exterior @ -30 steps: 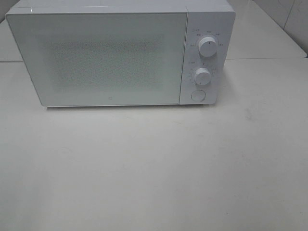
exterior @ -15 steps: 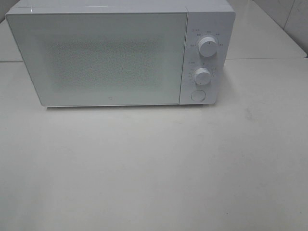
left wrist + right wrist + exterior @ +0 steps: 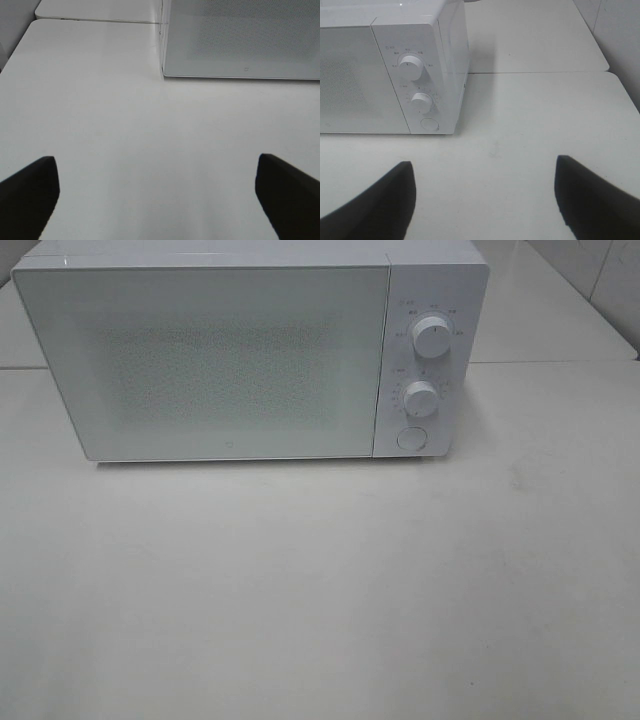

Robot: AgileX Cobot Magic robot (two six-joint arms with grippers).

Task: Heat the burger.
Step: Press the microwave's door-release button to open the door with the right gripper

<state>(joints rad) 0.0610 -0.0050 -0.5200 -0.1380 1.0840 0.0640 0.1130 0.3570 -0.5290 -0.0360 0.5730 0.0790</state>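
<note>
Nearest the robot, over the front stretch of the table (image 3: 320, 630), neither arm reaches into the high camera's picture; only the wrist cameras show them. The left pincer (image 3: 157, 172) stands wide, its two dark fingertips far apart with only bare white tabletop between them. The right pincer (image 3: 484, 172) is spread in the same way and carries nothing.

Ahead of both, the white surface runs on with nothing lying on it as far as the microwave (image 3: 440, 280). Its door (image 3: 200, 360) is shut, flush with the control panel beside it. On that panel sit the upper knob (image 3: 432, 337), the lower knob (image 3: 421, 399) and, lowest, the round button (image 3: 411, 438). The left wrist camera looks at the door's outer lower corner, and the right one looks at the panel end.

The burger shows in none of the views: not on the table and not in either pincer. The door's window is a pale speckled screen that gives no view of the inside, so I cannot tell whether it already sits in there.

Over the last second only the right arm has shifted, upward and sideways. The high view is the same throughout: the door shut, the knobs at the same setting, no arm entering. I take this as a step under way and not a standstill. If the burger lies off-frame, everything is left to do: open the door, load, shut, turn a knob. If it is inside, only the setting remains, and the right pincer is the better placed for the panel.
</note>
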